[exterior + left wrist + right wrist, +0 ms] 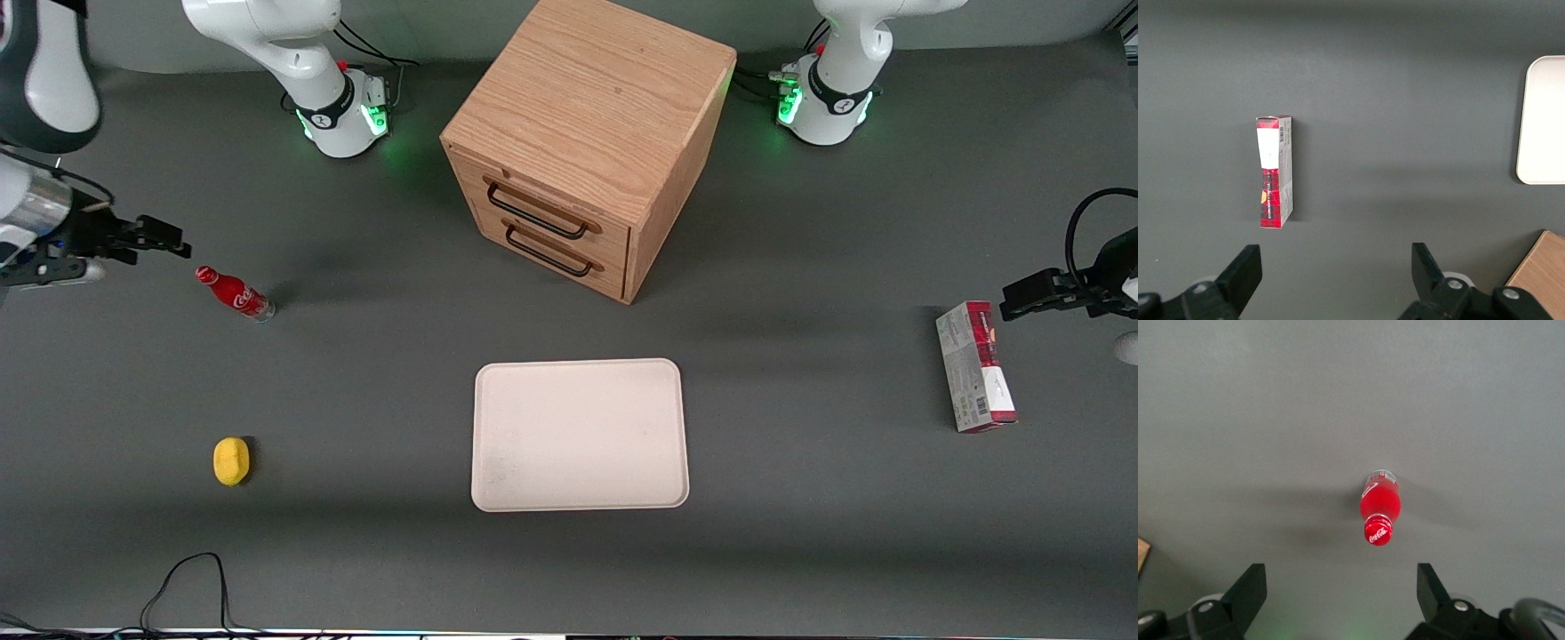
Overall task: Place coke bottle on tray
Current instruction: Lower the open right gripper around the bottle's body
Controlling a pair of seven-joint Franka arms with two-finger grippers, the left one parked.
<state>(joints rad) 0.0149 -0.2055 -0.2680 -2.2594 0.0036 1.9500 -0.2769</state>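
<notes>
The coke bottle (pixel 236 294), small, red, with a red cap and white script, stands upright on the grey table toward the working arm's end. In the right wrist view the coke bottle (pixel 1379 509) shows from above, cap toward the camera. My gripper (pixel 169 244) hangs above the table beside the bottle, apart from it, open and empty; in the wrist view the gripper (pixel 1341 587) has its fingers (pixel 1251 587) spread wide. The cream-white tray (pixel 580 435) lies flat and bare near the table's middle, nearer the front camera than the cabinet.
A wooden two-drawer cabinet (pixel 587 142) stands farther from the camera than the tray. A small yellow lemon-like object (pixel 231 461) lies nearer the camera than the bottle. A red-and-white carton (pixel 974 366) lies toward the parked arm's end. A black cable (pixel 187 582) lies at the front edge.
</notes>
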